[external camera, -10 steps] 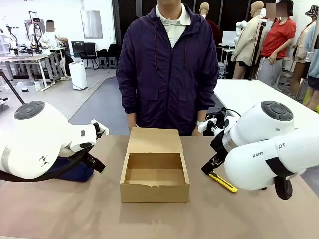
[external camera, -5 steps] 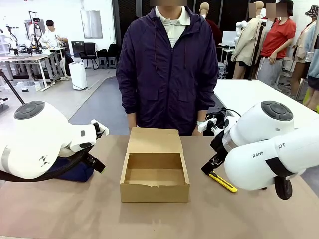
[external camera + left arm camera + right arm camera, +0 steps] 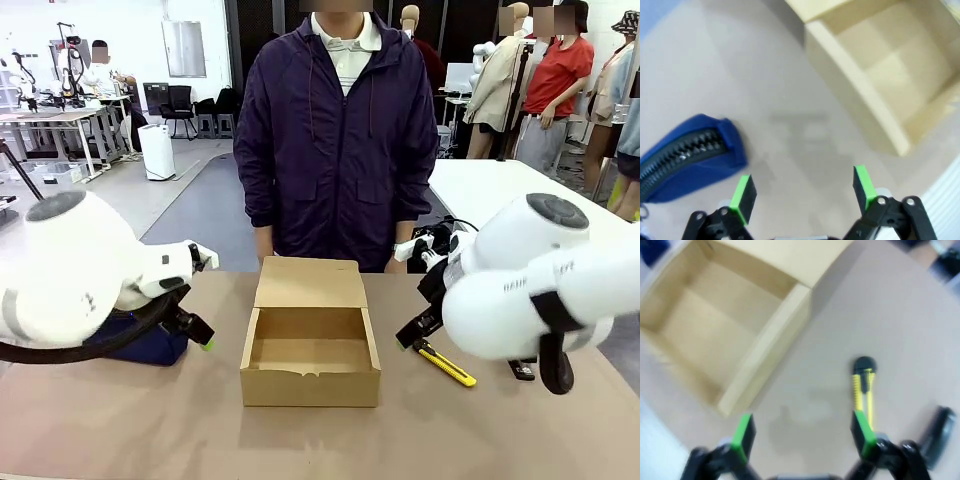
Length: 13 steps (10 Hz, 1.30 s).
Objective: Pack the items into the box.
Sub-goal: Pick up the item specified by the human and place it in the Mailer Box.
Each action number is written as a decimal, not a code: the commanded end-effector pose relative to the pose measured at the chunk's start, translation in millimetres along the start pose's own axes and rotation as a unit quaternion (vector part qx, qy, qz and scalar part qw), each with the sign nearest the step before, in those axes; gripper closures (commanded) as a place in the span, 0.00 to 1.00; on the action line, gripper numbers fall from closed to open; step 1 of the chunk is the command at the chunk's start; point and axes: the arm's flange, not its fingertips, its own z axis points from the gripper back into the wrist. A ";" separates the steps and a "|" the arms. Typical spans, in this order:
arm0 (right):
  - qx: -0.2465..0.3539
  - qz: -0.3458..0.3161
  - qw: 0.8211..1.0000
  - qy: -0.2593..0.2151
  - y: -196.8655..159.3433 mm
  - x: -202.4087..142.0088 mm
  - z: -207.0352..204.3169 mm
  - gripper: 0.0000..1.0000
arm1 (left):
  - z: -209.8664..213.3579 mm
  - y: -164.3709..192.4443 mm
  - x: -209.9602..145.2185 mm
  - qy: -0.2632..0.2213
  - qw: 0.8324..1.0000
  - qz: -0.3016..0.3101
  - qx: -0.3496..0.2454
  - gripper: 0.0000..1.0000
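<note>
The tan cardboard box (image 3: 310, 345) stands open mid-table, its flap lid folded back toward the person. Right of it lies the yellow-and-black utility knife (image 3: 445, 363), and farther right a small black stapler (image 3: 520, 370) peeks out beside the right arm. My right gripper (image 3: 412, 332) hovers open just above the knife's near end. In the right wrist view the knife (image 3: 863, 387) lies by the right fingertip, the stapler (image 3: 937, 435) sits at the edge and the box (image 3: 725, 325) is upper left; the gripper (image 3: 803, 432) holds nothing. My left gripper (image 3: 195, 330) is open and empty (image 3: 803, 190), left of the box (image 3: 880, 75).
A navy zip pouch (image 3: 150, 345) lies at the table's left, under my left arm, and it appears beside the left finger in the left wrist view (image 3: 685, 155). The person (image 3: 340, 140) stands at the far edge behind the box.
Both arms have shifted slightly. The right arm has moved slightly left, toward the box, uncovering the black stapler beside it. Both grippers stay open.
</note>
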 end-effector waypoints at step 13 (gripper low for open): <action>0.311 -0.489 0.769 -0.269 -232.4 -231.1 246.4 0.00 | 228.2 235.9 -225.9 -0.274 0.769 0.456 -0.355 0.00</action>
